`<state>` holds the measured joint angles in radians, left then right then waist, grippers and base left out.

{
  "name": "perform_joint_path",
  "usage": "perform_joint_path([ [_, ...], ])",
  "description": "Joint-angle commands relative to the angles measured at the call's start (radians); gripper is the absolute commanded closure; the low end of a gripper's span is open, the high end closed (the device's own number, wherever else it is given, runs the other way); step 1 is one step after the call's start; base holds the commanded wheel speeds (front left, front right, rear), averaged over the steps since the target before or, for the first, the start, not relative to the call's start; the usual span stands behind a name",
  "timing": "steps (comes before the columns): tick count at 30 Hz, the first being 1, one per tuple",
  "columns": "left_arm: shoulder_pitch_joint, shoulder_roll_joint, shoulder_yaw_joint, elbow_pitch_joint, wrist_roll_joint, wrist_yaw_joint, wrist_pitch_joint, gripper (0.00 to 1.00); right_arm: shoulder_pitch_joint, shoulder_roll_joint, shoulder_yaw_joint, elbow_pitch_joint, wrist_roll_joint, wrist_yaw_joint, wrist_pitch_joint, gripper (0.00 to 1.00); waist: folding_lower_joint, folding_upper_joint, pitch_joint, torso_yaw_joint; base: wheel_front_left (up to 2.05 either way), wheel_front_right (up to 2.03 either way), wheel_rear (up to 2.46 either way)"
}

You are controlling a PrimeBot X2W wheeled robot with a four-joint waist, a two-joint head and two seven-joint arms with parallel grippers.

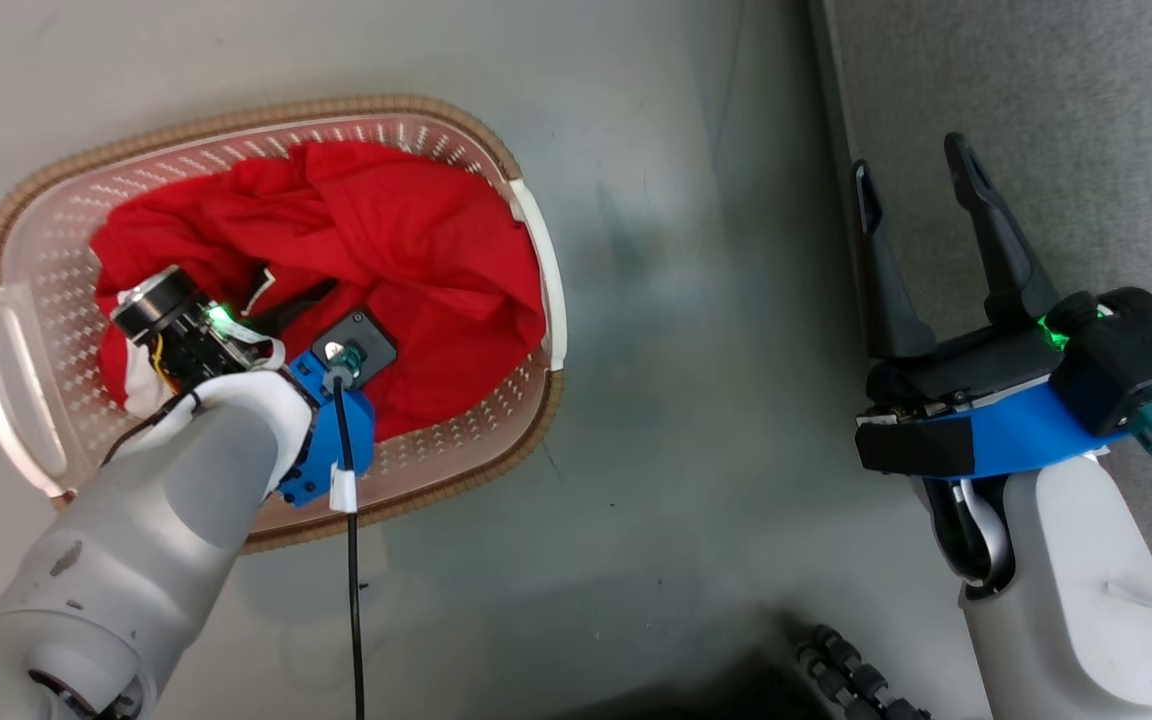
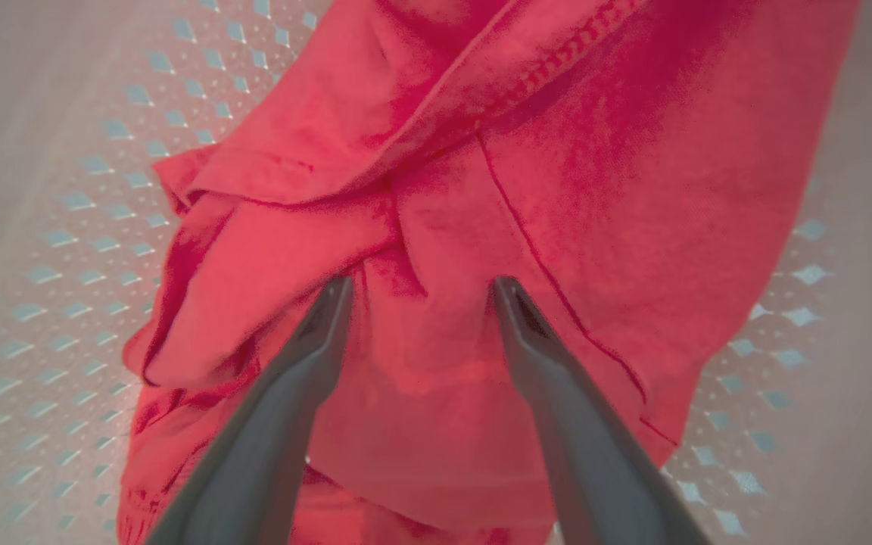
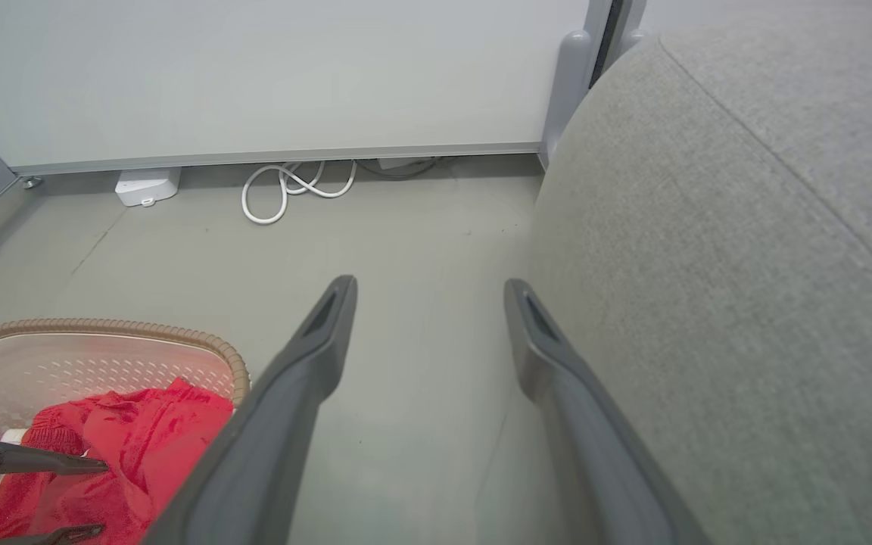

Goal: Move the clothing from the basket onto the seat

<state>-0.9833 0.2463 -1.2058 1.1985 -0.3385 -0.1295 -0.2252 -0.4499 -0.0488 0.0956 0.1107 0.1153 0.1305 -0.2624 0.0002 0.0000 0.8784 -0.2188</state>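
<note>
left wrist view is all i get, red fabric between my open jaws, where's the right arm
Observer: Head view: the right jaws stand open and empty beside the edge of the large grey fabric sofa seat.
Operator: is the basket touching the seat
Observer: No; the cream perforated plastic basket with brown woven-look rim sits to the seat's left, a strip of grey floor between them.
Operator: any clothing out yet
Observer: No; the bright red clothing lies bunched inside the basket.

Head view looks straight down on the basket (image 1: pixel 386 103). Left wrist view sits close, clothing (image 2: pixel 519 174) just past the left claw (image 2: pixel 421 291). Right wrist view, low, shares that basket.
</note>
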Motion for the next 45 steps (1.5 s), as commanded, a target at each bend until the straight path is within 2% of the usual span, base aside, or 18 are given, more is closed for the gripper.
perform_joint_path([
  [1,-0.025,0.007,-0.013,0.01,-0.014,-0.001,0.017,0.0,-0.025,-0.003,0.001,-0.011,-0.002,0.0,-0.004,0.0,-0.0002,0.0,0.04,-0.009,0.0,0.0,0.0],
  [8,-0.072,0.028,-0.056,0.024,-0.058,-0.001,0.085,0.0,-0.036,-0.003,-0.002,-0.038,0.009,0.0,-0.004,0.0,-0.0002,0.0,0.112,-0.028,0.0,0.0,0.0],
  [15,-0.1,0.032,-0.071,0.032,-0.057,-0.001,0.135,0.0,-0.044,-0.003,-0.006,-0.055,0.014,0.0,-0.004,0.0,-0.0002,0.0,0.149,-0.039,0.0,0.0,0.0],
  [17,-0.108,0.033,-0.073,0.033,-0.057,-0.001,0.137,0.99,-0.04,-0.003,-0.008,-0.06,0.015,0.0,-0.004,0.0,-0.0002,0.0,0.155,-0.039,0.0,0.0,0.0],
  [30,-0.095,0.0,-0.077,0.025,-0.061,-0.001,0.097,1.0,-0.043,-0.003,-0.023,-0.044,0.001,0.0,-0.004,0.0,-0.0002,0.0,0.118,-0.016,0.0,0.0,0.0],
  [45,-0.047,-0.095,-0.075,-0.018,-0.125,-0.001,-0.03,1.0,-0.017,-0.003,-0.04,-0.006,-0.047,0.0,-0.004,0.0,-0.0002,0.0,-0.049,0.08,0.0,0.0,0.0],
])
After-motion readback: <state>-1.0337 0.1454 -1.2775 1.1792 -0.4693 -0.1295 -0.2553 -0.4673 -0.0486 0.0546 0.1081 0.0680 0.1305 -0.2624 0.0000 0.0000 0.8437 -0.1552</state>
